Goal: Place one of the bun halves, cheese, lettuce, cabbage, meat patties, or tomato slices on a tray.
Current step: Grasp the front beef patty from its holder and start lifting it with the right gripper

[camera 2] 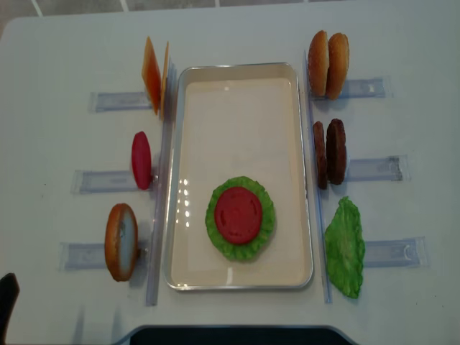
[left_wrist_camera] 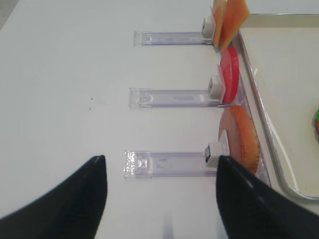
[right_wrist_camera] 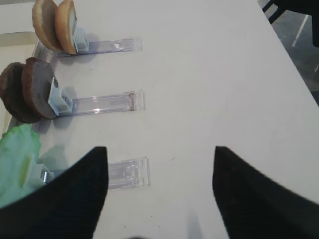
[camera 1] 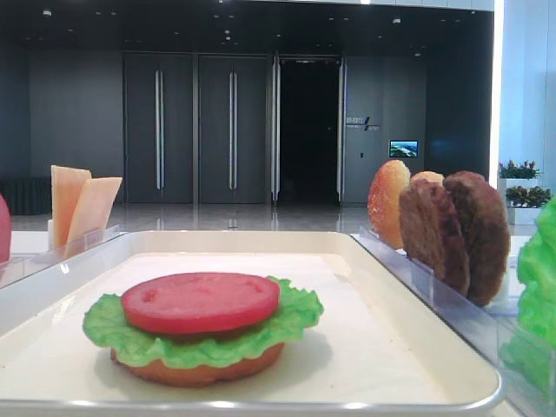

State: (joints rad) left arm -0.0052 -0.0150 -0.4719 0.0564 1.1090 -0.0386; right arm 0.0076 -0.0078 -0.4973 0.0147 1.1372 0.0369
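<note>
On the cream tray (camera 2: 237,93) lies a stack: a bun half (camera 1: 200,372), lettuce (camera 2: 264,215) and a tomato slice (camera 2: 238,214) on top. Right of the tray stand two bun halves (camera 2: 328,65), two meat patties (camera 2: 330,152) and a lettuce leaf (camera 2: 345,248). To its left stand cheese (camera 2: 152,75), a tomato slice (camera 2: 141,159) and a bun half (camera 2: 121,241). My left gripper (left_wrist_camera: 160,159) hangs open and empty over a clear rack near that bun half (left_wrist_camera: 241,139). My right gripper (right_wrist_camera: 160,149) is open and empty over the rack of the lettuce leaf. Cabbage is out of view.
Clear plastic racks (camera 2: 374,169) run outward from both long sides of the tray across the white table (camera 2: 417,43). The table's right edge shows in the right wrist view, with dark floor (right_wrist_camera: 299,30) beyond it. A dark base (camera 2: 230,335) sits at the near table edge.
</note>
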